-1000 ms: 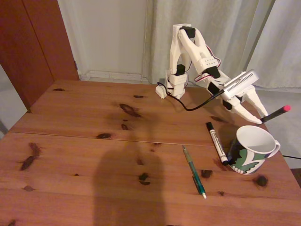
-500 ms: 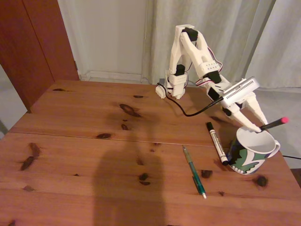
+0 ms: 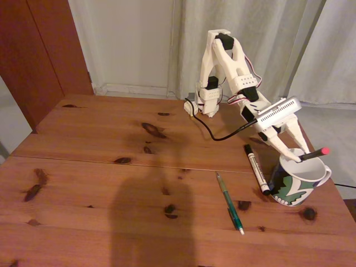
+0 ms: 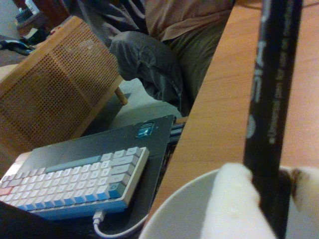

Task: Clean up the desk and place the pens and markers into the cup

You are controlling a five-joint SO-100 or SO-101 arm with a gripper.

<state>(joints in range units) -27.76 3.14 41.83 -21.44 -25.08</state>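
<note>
My gripper [image 3: 298, 157] is shut on the thin black pen [image 3: 316, 153]. It hangs over the mouth of the white patterned cup [image 3: 297, 181] at the desk's [image 3: 111, 183] right edge. The pen lies tilted, its red-pink end pointing right above the rim. In the wrist view the black pen [image 4: 271, 99] runs upright between my white fingertips [image 4: 239, 204], with the cup's white rim [image 4: 184, 211] just below. The white marker [image 3: 256, 167] lies left of the cup, almost touching it. The green pen [image 3: 229, 201] lies further left, nearer the front.
The arm's base [image 3: 208, 100] stands at the back of the desk, a black cable [image 3: 222, 136] trailing from it. Past the desk edge the wrist view shows a keyboard [image 4: 75, 179], a wicker panel [image 4: 50, 84] and a seated person's legs [image 4: 164, 50].
My gripper has come down and slightly left with the black pen, from above and behind the cup to over its mouth.
</note>
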